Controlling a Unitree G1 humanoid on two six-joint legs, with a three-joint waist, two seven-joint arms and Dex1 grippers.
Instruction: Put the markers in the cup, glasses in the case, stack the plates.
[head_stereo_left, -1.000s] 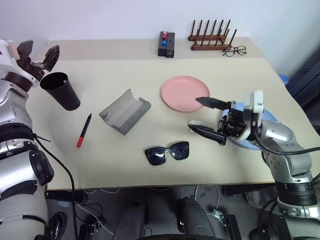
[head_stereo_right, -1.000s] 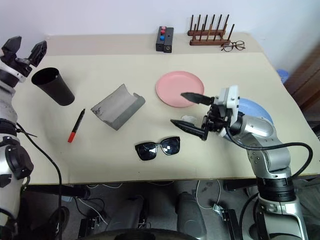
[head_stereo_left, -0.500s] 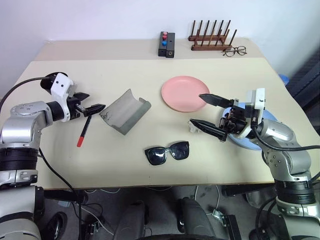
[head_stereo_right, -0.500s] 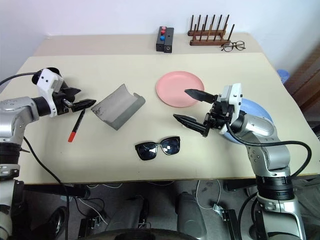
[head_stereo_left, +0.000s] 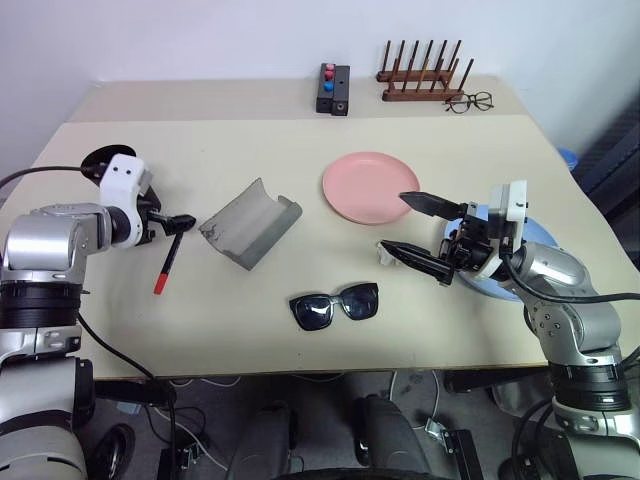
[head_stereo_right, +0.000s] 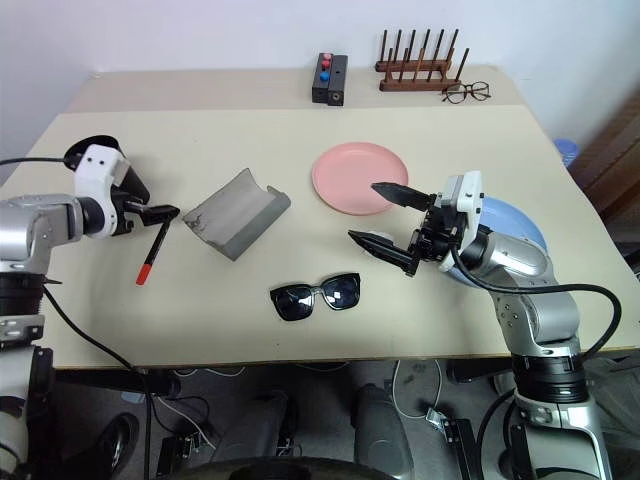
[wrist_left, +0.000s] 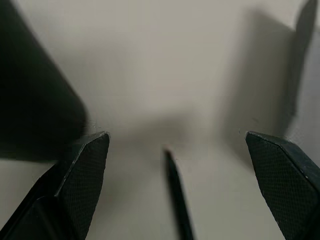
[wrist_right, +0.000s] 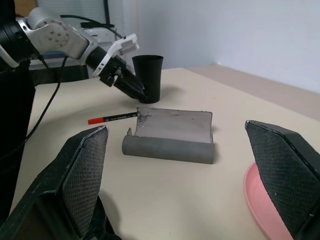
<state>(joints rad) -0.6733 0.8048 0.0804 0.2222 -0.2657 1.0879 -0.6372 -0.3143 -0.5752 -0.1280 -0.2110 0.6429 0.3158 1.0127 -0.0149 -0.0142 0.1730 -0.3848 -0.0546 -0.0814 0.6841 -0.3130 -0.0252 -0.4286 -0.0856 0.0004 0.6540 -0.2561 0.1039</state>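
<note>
My left gripper (head_stereo_left: 183, 220), jaws apart and empty, hangs at the far end of the marker (head_stereo_left: 168, 260), whose barrel runs near-to-far, red tip nearest me; my right gripper (head_stereo_left: 412, 228), also spread wide, is well apart, right of it

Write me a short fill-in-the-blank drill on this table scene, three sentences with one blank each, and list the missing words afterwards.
1. The left hand, fingers open, is poised over the black end of the ____, which lies on the table.
2. The grey case lies open between the marker and the ____ plate.
3. The right hand, open and holding nothing, hovers in front of the ____ plate, with the sunglasses lying nearer the table's front edge.

Missing words: marker; pink; blue
</note>
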